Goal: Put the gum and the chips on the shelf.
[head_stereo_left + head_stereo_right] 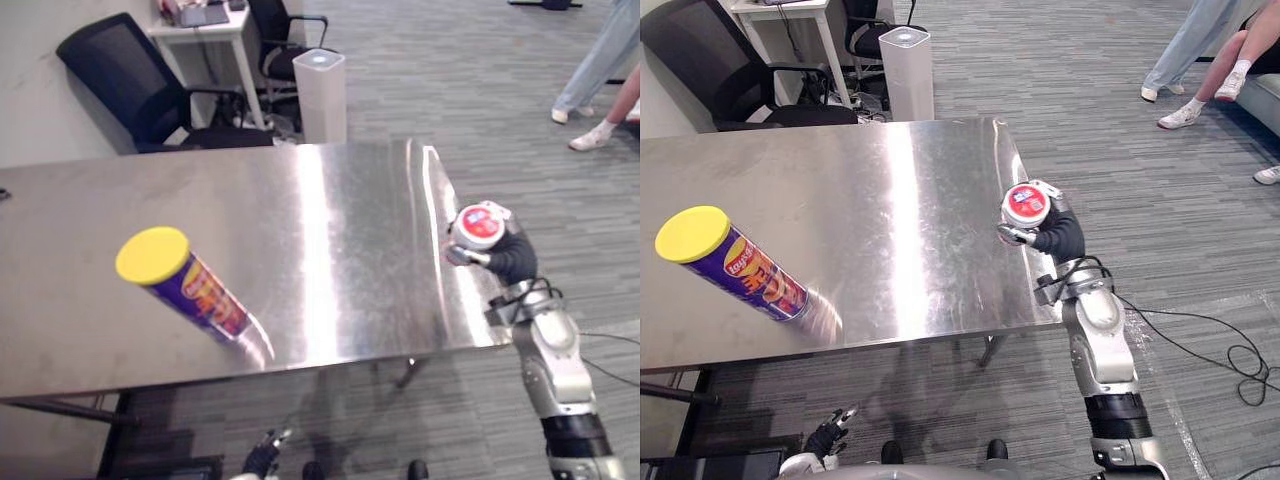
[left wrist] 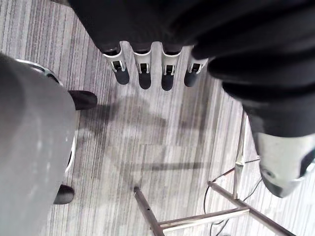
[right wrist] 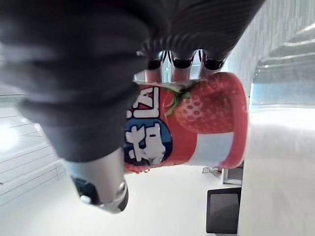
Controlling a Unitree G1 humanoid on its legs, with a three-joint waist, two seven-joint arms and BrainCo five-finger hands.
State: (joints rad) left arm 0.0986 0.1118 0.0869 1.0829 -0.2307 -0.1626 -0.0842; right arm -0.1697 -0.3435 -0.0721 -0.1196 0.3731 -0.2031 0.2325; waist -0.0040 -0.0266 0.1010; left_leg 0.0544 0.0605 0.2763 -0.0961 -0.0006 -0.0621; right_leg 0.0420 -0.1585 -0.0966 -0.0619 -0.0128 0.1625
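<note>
Presently the right robot hand (image 1: 1065, 240) is clamped on the round red-and-white plastic gum tub with a strawberry label (image 1: 1025, 205). In the right wrist view the fingers (image 3: 182, 61) curl over one side of the tub and the thumb bears on the other. The tub is clear of the brushed-steel counter (image 1: 330, 250), just past its right edge and roughly midway along it.

The left robot hand (image 2: 142, 73) hangs low beneath the front edge of the counter, fingers straight and apart, holding nothing.

The tall purple chips tube with a yellow lid (image 1: 185, 285) stands on the counter near the front edge, about midway along it and well apart from the gum tub.

Assessment: the gum is in hand and not yet on the shelf; the chips are untouched.

Recommendation for the carry:
- keep the grip firm, since the smooth round tub could slip or roll in the fingers;
- hold the lid upward and swing clear of the counter's right edge;
- set the tub flat on the shelf before the fingers let go;
- mind the person's legs (image 1: 600, 70) standing beyond the far right corner.
</note>
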